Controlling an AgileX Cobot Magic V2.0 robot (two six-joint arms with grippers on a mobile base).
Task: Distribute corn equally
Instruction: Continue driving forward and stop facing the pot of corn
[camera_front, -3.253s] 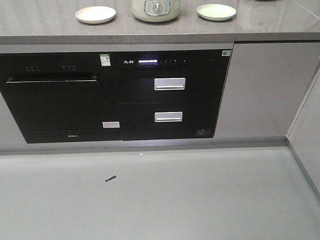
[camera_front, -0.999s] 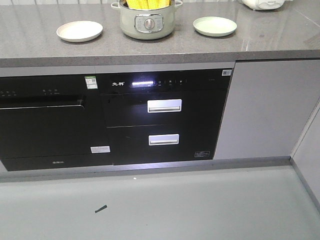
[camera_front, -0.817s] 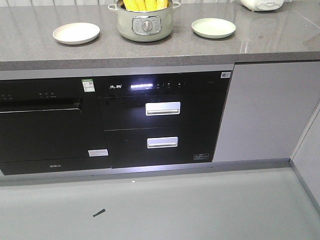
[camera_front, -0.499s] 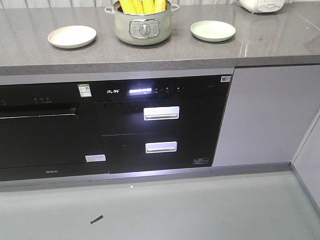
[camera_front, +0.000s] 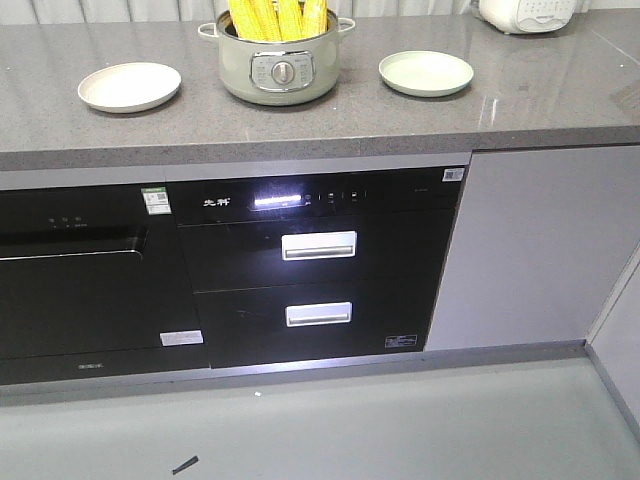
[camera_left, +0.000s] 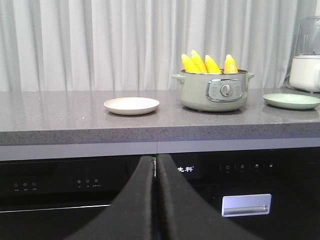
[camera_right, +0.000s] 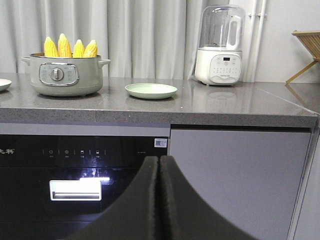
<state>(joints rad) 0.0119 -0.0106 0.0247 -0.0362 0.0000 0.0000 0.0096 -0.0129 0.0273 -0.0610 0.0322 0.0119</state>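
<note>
A: Where do you find the corn (camera_front: 262, 18)?
B: Upper centre of the front view, in the pot (camera_front: 275, 75). Long axes are vertical, tips up. The left gripper (camera_left: 154, 162) and right gripper (camera_right: 159, 162) are both closed on nothing.

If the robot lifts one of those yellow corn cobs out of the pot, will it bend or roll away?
Probably no bending: the corn stands stiffly on end in the electric pot. Its round, tapered shape could roll on the shallow cream plate, likely curving towards the thin tip. The bumpy kernel rows should give some grip.
</note>
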